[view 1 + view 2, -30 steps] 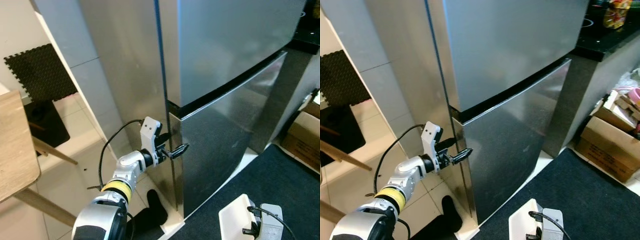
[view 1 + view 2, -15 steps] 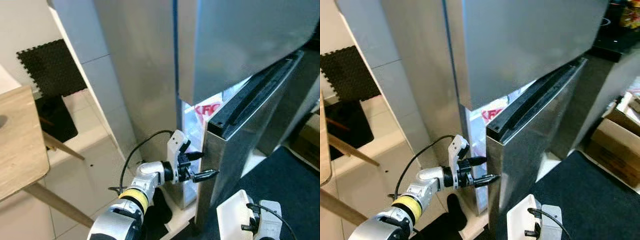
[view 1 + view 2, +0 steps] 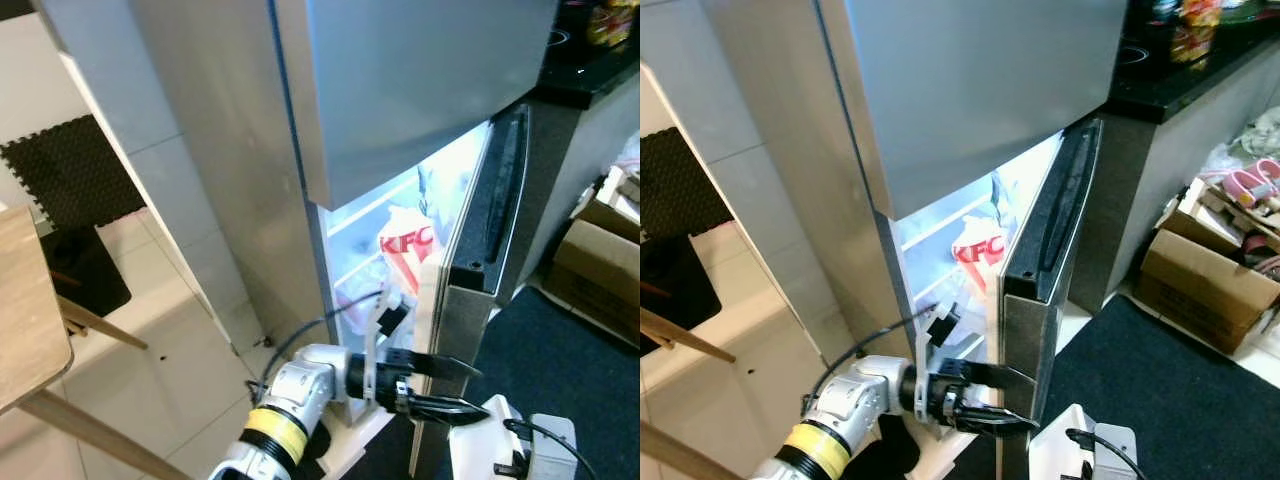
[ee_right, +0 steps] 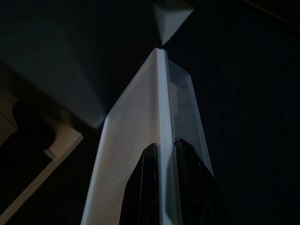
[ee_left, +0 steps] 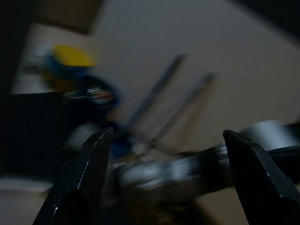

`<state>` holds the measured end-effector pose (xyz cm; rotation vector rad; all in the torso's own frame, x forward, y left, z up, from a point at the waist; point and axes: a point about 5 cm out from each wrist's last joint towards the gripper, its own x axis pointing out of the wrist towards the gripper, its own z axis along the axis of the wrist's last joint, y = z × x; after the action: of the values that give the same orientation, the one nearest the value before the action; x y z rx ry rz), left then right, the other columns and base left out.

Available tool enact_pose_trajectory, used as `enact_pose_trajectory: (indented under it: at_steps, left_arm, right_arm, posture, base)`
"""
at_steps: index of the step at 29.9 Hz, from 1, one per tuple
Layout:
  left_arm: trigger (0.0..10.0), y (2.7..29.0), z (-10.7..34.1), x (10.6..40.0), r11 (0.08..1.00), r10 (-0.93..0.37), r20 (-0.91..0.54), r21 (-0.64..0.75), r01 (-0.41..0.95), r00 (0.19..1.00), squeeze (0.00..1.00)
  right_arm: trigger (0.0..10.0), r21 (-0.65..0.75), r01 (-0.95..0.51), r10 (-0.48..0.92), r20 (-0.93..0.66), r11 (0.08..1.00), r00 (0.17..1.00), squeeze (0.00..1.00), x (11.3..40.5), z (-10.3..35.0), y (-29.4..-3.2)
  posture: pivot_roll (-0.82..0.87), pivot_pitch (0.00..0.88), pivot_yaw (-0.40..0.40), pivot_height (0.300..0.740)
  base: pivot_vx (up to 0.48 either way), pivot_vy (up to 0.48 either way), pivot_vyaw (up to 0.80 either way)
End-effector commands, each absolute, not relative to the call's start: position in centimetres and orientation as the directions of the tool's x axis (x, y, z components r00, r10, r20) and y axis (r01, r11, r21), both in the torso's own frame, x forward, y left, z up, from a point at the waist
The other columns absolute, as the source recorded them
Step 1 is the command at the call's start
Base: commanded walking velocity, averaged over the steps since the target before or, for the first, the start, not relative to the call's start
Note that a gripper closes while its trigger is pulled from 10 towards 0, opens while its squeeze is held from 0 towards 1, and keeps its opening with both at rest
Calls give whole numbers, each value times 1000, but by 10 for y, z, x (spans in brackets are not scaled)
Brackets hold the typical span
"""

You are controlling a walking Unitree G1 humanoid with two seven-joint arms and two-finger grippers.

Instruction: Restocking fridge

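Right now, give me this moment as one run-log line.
lower fridge door: open | left gripper: open, at door edge | right gripper: shut on white container | KFC bag: inside

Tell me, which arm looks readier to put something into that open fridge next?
Probably the right. The right gripper is pinching a white container low by the fridge door, while the left gripper, fingers apart, is at that door's edge.
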<state>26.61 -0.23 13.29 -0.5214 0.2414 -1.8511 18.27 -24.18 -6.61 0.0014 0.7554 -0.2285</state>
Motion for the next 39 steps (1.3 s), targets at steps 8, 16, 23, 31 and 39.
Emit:
enact_pose_trajectory:
  at_steps: [8,16,23,31,39]
  left_arm:
    - [10000,2,131,256,-331,-943,169,-406,852,-286,0]
    - [10000,41,91,268,44,-983,-185,-227,973,1,0]
    - [10000,114,68,290,596,-803,-200,-236,768,562,0]
    - [10000,199,-18,249,963,-256,-548,-76,258,797,0]
    - [10000,179,-32,239,957,-261,-599,-57,284,757,0]
  right_arm:
    - [10000,-64,179,-173,-688,982,705,0,181,-69,-234]
    - [10000,-66,188,-180,-701,980,690,0,176,-71,-235]
    - [10000,-116,187,-213,-711,976,671,0,174,-72,-238]
    - [10000,-141,176,-223,-710,974,668,0,183,-69,-238]
    - [10000,-134,177,-219,-714,975,665,0,186,-69,-236]
  posture:
    - [-127,79,88,740]
    - [-127,72,97,740]
    - [-99,56,77,740]
    - [-70,40,37,740]
    - [-68,36,35,740]
  base:
    - [0,0,0]
    - [0,0,0]
    - [0,0,0]
    - [0,0,0]
    - [0,0,-488]
